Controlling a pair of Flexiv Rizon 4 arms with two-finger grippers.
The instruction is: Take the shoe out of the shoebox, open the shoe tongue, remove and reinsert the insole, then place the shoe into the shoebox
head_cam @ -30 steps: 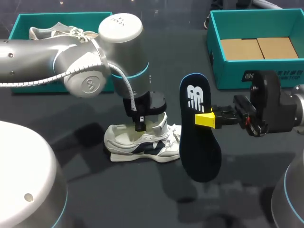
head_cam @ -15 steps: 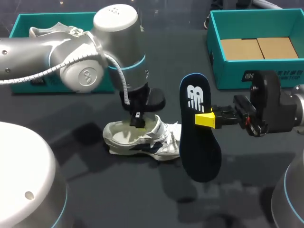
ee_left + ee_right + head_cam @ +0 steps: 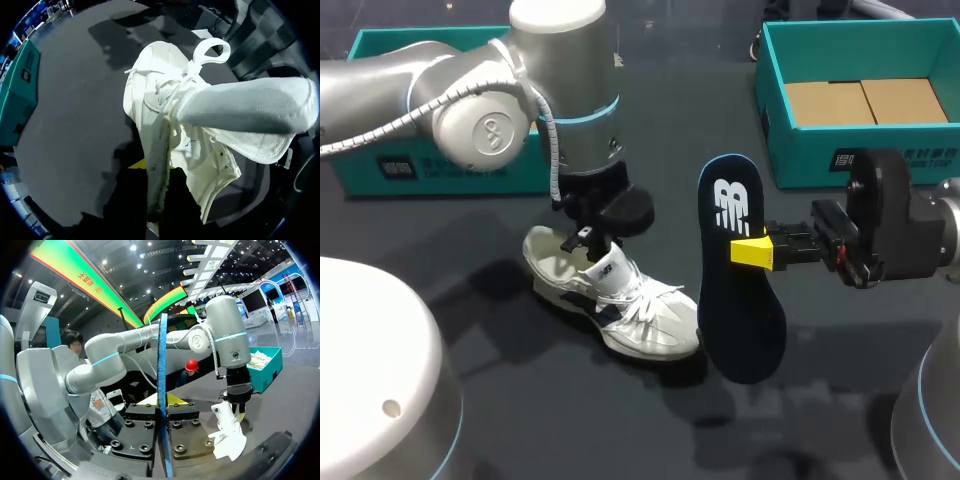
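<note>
Your left gripper stands over the heel end of the white lace-up sneaker with navy side stripes. In the left wrist view its fingers sit on either side of the sneaker's collar wall, pinched onto it. That grip is lifting the sneaker from the dark table and turning it. The padded white tongue is pulled up and away from the opening, so the inside is exposed. The sneaker is held at least partly off the table near its middle, toe toward your right arm's side, outside both boxes.

Your right gripper is clamped on the dark navy foam insole with a white logo, across its waist. The right wrist view shows the insole edge-on, squeezed between the two finger blocks. It hangs upright in the air just beside the sneaker's toe, logo end up. By my reading the insole is out and its return is the step in hand. Holding it at the waist leaves the lower end free to lead into the opening, though you will need to tilt it to match the sneaker's line. It is thin and will likely flex if it catches on the collar.

The open teal cardboard shoebox with brown card inside stands at the far right, well apart from the sneaker. A second teal box stands behind your left arm. I cannot tell which one the sneaker belongs in.
</note>
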